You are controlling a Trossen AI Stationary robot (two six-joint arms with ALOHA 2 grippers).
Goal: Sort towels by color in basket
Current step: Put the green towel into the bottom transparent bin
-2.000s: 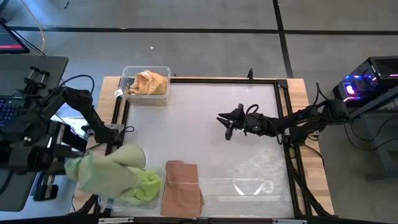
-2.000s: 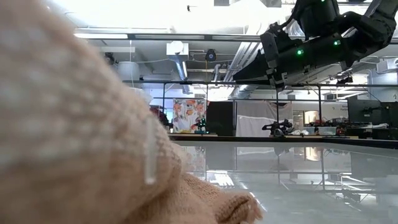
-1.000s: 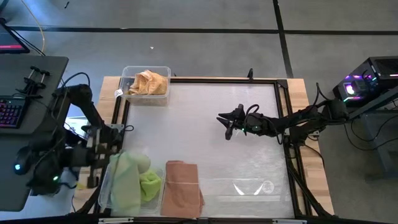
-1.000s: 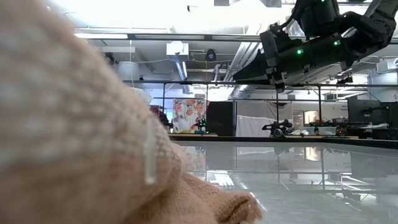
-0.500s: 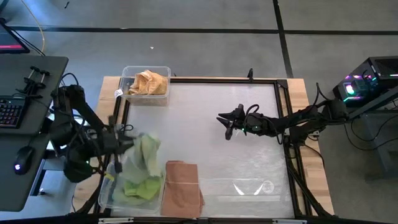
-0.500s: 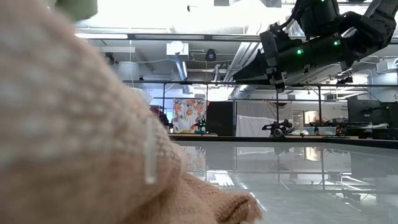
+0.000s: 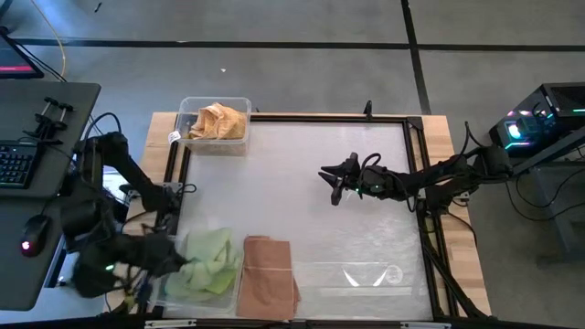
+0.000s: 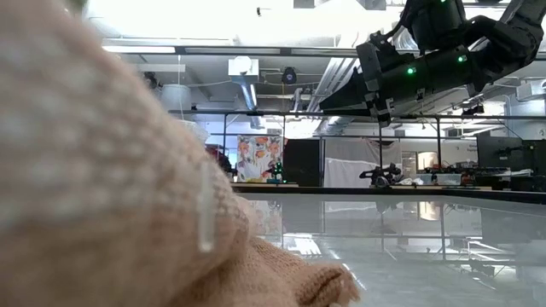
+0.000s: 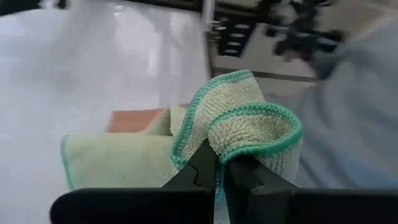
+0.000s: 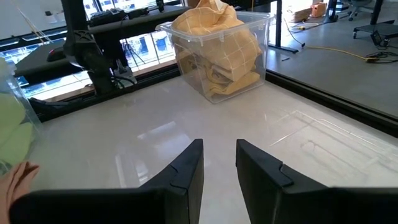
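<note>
My left gripper (image 7: pixel 172 259) (image 9: pixel 221 163) is shut on a light green towel (image 7: pixel 208 263) with a teal hem, high over the clear bin (image 7: pixel 155 285) at the table's near left corner. A salmon pink towel (image 7: pixel 268 274) lies just right of that bin and fills the left of the low view (image 8: pixel 102 170). Mustard yellow towels (image 7: pixel 218 122) (image 10: pixel 217 43) sit in a clear bin at the far left corner. My right gripper (image 7: pixel 335 185) (image 10: pixel 219 155) is open and hovers above the middle of the table, touching nothing. My left gripper pinches a folded edge of the green towel, teal hem (image 9: pixel 217 144) looped over the fingertips, between its two fingers; more than one layer is caught. It comes from the table's left, slanting down. The rest of the towel (image 9: pixel 118 162) hangs above the near-left bin.
A black frame (image 7: pixel 416 174) borders the white table top. A desk with keyboard and mouse (image 7: pixel 27 164) stands left of the table. Free room lies across the table's middle and far right.
My left gripper carried the green towel down and to the right, over the near-left bin. The towel, bunched and raised half a second ago, now hangs over the near-left bin. My right arm stayed still.
</note>
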